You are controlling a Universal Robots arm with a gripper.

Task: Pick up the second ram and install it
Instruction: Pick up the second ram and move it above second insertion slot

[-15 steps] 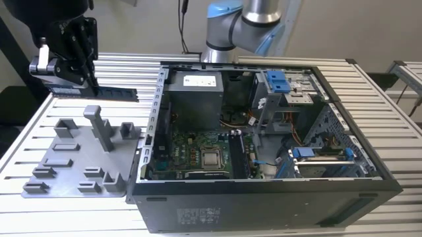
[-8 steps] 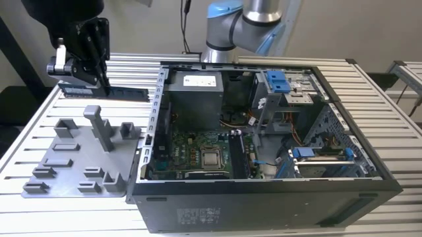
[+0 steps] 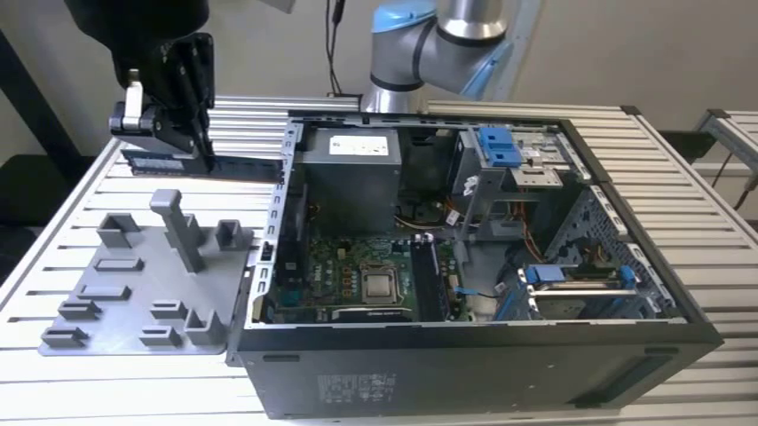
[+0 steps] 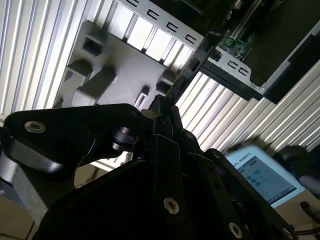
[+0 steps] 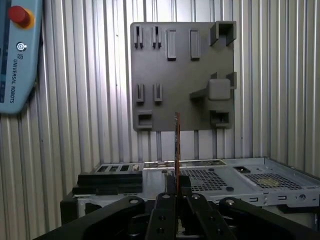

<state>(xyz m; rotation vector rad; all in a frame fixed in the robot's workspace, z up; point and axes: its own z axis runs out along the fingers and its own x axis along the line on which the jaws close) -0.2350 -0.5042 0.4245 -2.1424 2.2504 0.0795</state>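
The picking-up half looks done and the carry to the machine is in hand: the gripper (image 3: 184, 151) hangs in the air outside the open computer case (image 3: 474, 373), off the wall on the exterior view's left. It holds the RAM stick (image 3: 243, 167) clear of every surface.

The stick lies level and long-side-on in the exterior view. One end reaches toward the case's upper corner without touching it. Under the gripper, also outside that same wall of the case, sits the grey fixture tray (image 3: 119, 293) on the slatted aluminium table (image 3: 711, 266). I see no stick standing in its holders.

In the first wrist view the pincer (image 5: 177, 197) is drawn together on the RAM stick (image 5: 177, 145). The stick shows edge-on as a thin upright line running out from between the two black fingers, so it is clamped by its flat faces near the middle of its length.

As I judge it, seating the stick asks for its contact edge to face the motherboard (image 3: 343, 266) on the case floor. It must also line up with one of the long dark memory slots (image 3: 424, 275) beside the CPU socket (image 3: 379, 286), well inside the case. The approach must avoid the case rim and the cables. I cannot tell which slot is free.
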